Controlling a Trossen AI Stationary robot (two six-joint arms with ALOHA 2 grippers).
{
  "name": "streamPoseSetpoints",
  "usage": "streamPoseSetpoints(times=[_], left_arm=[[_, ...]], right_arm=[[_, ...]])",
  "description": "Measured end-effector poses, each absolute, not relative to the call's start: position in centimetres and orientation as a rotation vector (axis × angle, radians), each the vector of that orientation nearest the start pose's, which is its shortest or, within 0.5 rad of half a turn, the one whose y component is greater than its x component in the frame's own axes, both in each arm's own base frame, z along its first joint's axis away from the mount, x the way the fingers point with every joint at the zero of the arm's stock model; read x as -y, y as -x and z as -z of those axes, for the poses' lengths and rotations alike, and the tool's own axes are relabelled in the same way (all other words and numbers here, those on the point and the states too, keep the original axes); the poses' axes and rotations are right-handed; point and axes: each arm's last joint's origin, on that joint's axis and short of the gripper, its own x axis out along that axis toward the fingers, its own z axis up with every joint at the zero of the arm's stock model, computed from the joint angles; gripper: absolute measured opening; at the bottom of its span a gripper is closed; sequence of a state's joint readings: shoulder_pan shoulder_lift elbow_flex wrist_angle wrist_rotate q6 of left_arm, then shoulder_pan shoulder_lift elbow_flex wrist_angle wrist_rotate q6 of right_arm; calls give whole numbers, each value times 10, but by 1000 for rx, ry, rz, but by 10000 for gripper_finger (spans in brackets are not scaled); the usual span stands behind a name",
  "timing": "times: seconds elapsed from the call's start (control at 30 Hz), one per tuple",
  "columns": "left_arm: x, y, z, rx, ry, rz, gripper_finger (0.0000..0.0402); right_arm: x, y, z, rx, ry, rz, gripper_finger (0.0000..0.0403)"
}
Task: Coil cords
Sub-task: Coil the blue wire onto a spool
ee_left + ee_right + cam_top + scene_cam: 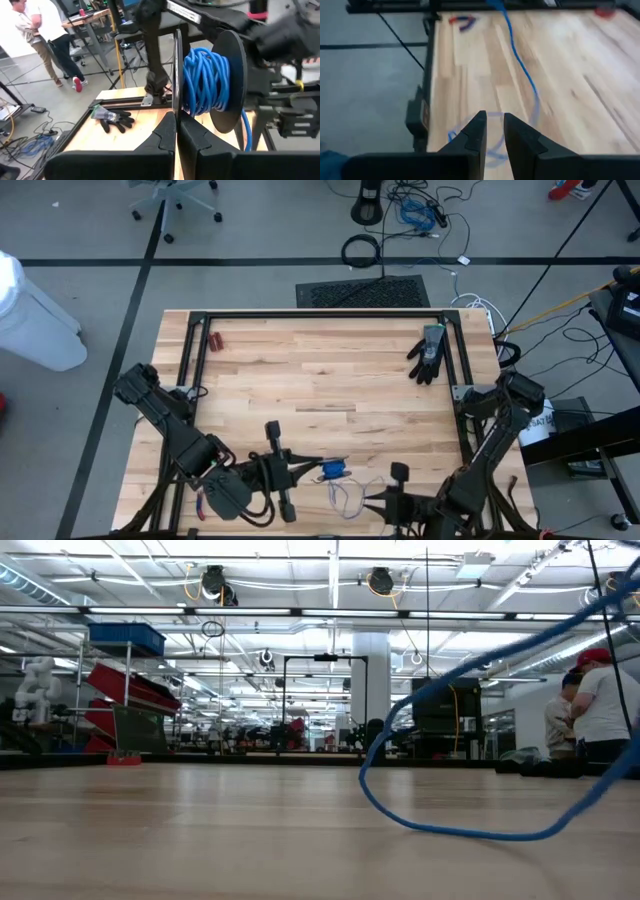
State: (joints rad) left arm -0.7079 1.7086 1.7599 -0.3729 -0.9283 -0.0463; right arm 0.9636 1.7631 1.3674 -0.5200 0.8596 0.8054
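Observation:
The cord is thin and blue. Much of it is wound on a black spool (pixel 207 80), which shows in the high view as a blue spot (pixel 335 470) near the table's front edge. The remainder lies in loose loops (pixel 346 496) on the wood and arcs across the low view (pixel 365 780). My left gripper (pixel 176 119) is shut on the spool. My right gripper (pixel 495 131) hovers over the loose loops (pixel 532 95) at the front edge (pixel 370 502), its fingers a little open with nothing between them. My left gripper pinches the rim of the spool's near flange (pixel 177 95), a thin black disc seen edge-on, between its two fingers. The fingers come at it nearly level from the table's left. The spool is lifted clear with its axle level, and a strand (pixel 246 132) hangs from it.
A black glove (pixel 428 355) lies at the far right and small red-and-blue-handled pliers (pixel 215 340) at the near left. A black frame rail (pixel 320 315) borders the working area. People stand in the room beyond the table (pixel 600 705).

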Motion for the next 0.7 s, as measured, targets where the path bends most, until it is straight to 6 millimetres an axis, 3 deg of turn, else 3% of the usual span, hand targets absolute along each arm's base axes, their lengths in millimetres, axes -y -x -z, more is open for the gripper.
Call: streamPoseSetpoints(times=[0.33, 0.47, 0.7], left_arm=[[181, -296, -445, -167, -142, -251, 6], [162, -288, -459, -144, -109, -238, 6], [151, -285, -461, -176, -126, -225, 6]], right_arm=[[-296, -220, -212, -507, -28, 267, 54], [-284, -221, -196, -525, 49, 299, 56], [-263, -233, -185, -526, 255, 362, 111]])
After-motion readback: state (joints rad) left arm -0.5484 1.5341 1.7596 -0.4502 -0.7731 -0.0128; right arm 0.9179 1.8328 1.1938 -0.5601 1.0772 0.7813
